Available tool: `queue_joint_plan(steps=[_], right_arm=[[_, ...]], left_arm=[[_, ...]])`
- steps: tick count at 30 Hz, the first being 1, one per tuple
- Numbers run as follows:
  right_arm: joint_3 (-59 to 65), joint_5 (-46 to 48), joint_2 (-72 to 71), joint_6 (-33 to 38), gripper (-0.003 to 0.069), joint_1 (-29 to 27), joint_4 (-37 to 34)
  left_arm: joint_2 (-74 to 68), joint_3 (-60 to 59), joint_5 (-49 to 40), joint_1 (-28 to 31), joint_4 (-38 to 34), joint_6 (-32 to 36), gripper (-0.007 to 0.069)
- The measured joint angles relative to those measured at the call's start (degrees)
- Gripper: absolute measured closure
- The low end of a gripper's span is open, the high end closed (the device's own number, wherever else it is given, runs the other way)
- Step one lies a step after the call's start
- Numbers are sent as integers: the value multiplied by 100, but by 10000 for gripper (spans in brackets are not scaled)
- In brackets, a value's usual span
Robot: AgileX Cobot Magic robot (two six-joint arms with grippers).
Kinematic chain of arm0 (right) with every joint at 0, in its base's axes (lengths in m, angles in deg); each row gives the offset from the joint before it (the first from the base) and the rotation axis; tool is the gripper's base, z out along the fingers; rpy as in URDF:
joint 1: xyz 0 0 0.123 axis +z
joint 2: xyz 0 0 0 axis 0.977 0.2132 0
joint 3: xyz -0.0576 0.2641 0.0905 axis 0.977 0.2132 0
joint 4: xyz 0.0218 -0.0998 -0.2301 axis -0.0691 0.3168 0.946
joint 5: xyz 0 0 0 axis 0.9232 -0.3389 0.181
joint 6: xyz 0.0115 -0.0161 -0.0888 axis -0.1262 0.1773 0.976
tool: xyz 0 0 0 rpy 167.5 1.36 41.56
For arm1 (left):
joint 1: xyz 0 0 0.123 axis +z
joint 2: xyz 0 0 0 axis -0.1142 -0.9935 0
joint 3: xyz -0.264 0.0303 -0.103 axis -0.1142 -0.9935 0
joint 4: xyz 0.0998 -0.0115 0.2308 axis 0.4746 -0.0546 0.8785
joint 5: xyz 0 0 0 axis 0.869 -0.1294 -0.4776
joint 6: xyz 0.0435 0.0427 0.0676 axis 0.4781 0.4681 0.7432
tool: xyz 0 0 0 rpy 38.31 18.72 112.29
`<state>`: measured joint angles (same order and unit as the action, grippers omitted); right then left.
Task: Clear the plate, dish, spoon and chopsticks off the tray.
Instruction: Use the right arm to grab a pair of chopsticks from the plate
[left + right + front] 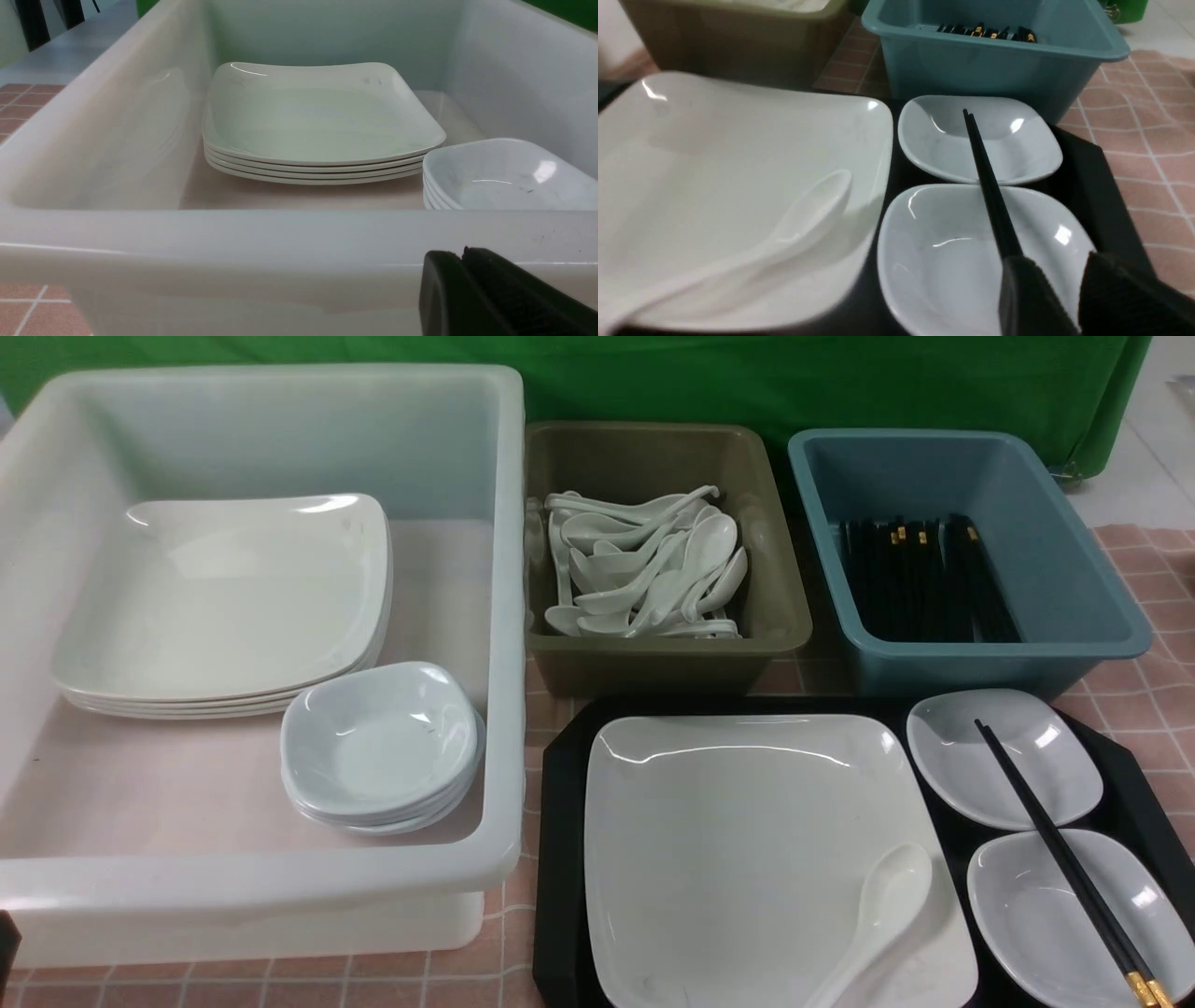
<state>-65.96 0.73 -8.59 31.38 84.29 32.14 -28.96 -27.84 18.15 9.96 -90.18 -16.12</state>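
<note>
Your right pincer (1057, 268) stands half open, empty, over the near end of the thin black chopsticks (1055, 840). They bridge two small white dishes (990, 747) on the right of the black plastic tray (560, 821), so I think they go first. Your left pincer (462, 255) is closed.

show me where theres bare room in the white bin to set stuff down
In the white bin, bare floor lies at the front left, bordered by the plate stack, the small dish stack and the near wall; a narrower strip runs between the plate stack and the right wall. The tray is crowded: plate, spoon, two dishes and chopsticks nearly fill it.
</note>
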Motion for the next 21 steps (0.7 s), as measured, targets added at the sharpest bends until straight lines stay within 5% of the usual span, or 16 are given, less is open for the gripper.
queue_joint_plan(steps=[1, 5, 8, 15, 21], right_arm=[[0, -8, 0, 0, 419, 0, -57], [24, -119, 0, -2329, 419, 0, -1307], [43, -235, 0, -3007, 419, 0, -1489], [17, -561, 0, -3385, 426, 0, -1601], [-1196, -246, 387, -2631, 608, 0, -1316]], left_arm=[[0, 0, 0, 0, 0, 0, 603], [0, 0, 0, 0, 0, -5, 603], [0, 0, 0, 0, 0, -11, 603], [0, 0, 0, 0, 0, -6, 603], [0, 0, 0, 0, 0, -6, 603]])
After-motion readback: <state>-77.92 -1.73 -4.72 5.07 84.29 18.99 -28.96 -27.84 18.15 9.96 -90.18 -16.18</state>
